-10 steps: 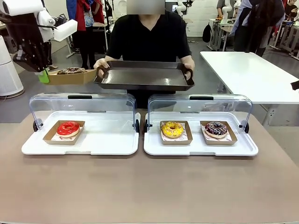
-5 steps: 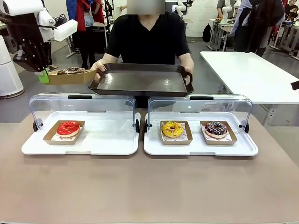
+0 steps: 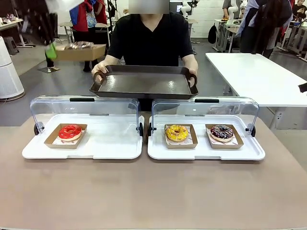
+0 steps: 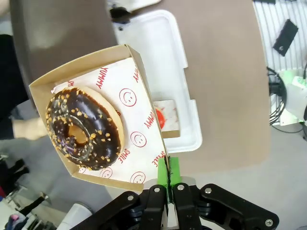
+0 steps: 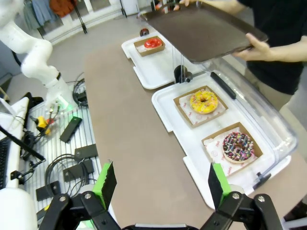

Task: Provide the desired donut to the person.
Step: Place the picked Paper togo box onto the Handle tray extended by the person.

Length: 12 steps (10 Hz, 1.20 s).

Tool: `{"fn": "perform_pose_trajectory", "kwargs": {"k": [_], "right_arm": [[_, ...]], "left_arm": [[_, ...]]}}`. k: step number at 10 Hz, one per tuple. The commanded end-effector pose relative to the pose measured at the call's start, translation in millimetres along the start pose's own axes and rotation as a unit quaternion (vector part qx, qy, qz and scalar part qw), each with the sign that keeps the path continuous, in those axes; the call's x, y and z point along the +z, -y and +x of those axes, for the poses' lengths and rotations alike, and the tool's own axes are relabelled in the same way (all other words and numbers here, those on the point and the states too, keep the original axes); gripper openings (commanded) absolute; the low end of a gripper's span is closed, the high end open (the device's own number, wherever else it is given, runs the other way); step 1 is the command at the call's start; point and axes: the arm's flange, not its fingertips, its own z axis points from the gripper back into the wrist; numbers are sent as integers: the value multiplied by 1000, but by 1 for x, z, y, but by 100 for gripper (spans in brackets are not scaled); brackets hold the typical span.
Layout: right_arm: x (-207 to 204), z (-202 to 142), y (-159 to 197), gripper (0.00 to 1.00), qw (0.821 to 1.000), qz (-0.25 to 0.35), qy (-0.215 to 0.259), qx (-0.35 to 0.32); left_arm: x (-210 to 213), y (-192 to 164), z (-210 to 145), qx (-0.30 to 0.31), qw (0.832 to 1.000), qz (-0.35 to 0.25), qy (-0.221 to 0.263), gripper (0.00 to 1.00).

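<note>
My left gripper [image 4: 168,167] is shut tight on the edge of a box [image 4: 139,120], its green pads pinching the thin card wall. In the box, on printed paper, lies a chocolate donut [image 4: 84,127] with nut bits on top. In the front view that gripper is a blur at the 10 o'clock corner, and it holds the box up in the air. The box sits at about 10 o'clock from the tray [image 3: 144,84] and does not touch it. The person [image 3: 152,40] holds this dark tray flat with both hands, one hand [image 3: 98,72] at its 9 o'clock end and the other hand [image 3: 192,76] at its 3 o'clock end. My right gripper [image 5: 160,184] is open wide with nothing between its pads, high above the table [image 3: 153,191]. On the table sit two white cases with clear lids up. The left case [image 3: 84,148] has a red donut [image 3: 70,131]. The right case [image 3: 206,151] has a yellow donut [image 3: 176,132] and, at its 3 o'clock side, a sprinkle donut [image 3: 221,132].
</note>
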Motion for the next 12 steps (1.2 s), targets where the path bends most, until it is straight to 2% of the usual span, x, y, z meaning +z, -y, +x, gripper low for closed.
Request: {"fn": "perform_pose_trajectory", "kwargs": {"k": [1,4,7,10,12], "right_arm": [[0,1,1,100,1000,4,8,3],[0,1,1,100,1000,4,8,3],[0,1,1,100,1000,4,8,3],[0,1,1,100,1000,4,8,3],[0,1,1,100,1000,4,8,3]], "left_arm": [[11,-35,29,5,1000,-22,-21,1],[0,-83,75,2,998,-29,-47,1],[-50,-118,101,5,997,-54,-52,1],[-90,-128,118,3,996,-73,-55,1],[-104,-118,118,4,995,-84,-46,1]]}}
